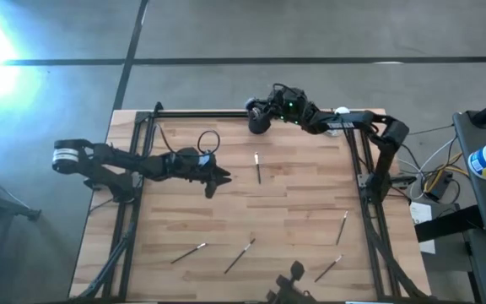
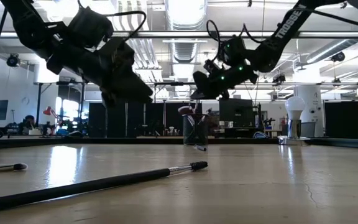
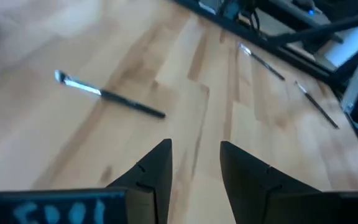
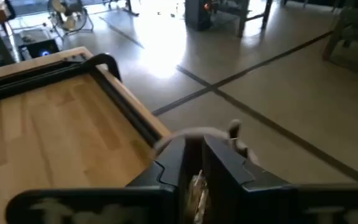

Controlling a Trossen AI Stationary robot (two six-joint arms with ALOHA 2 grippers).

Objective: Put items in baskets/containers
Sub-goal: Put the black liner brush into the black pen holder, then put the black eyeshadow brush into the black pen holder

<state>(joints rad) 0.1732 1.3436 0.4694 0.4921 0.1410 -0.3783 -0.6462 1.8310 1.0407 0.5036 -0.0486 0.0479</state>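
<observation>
One wooden table (image 1: pixel 294 203) is seen from above, with two dark arms over it. The left gripper (image 1: pixel 219 179) is held above the middle of the table, its fingers (image 3: pixel 155 168) set moderately apart with nothing between them. The right gripper (image 1: pixel 258 121) is stretched to the far edge of the table. In its own wrist view its fingers (image 4: pixel 173 163) are drawn narrow, and a small pale, glinting piece, taken to be a held brush (image 4: pixel 197 188), is pinched between them.

One black cup (image 2: pixel 194 132) is seen in the low view at the far edge, directly beneath the right gripper, with brush heads standing up out of it — how many cannot be counted.

Five brushes are counted lying loose on the table:
- a centre brush (image 1: pixel 258 168) just beyond the left gripper
- a near-left brush (image 1: pixel 188 252)
- a near-middle brush (image 1: pixel 240 255) close beside it
- a right brush (image 1: pixel 342 227)
- a near-right brush (image 1: pixel 328 268)

All five lie flat, none touching another, and well apart from the cup.
</observation>
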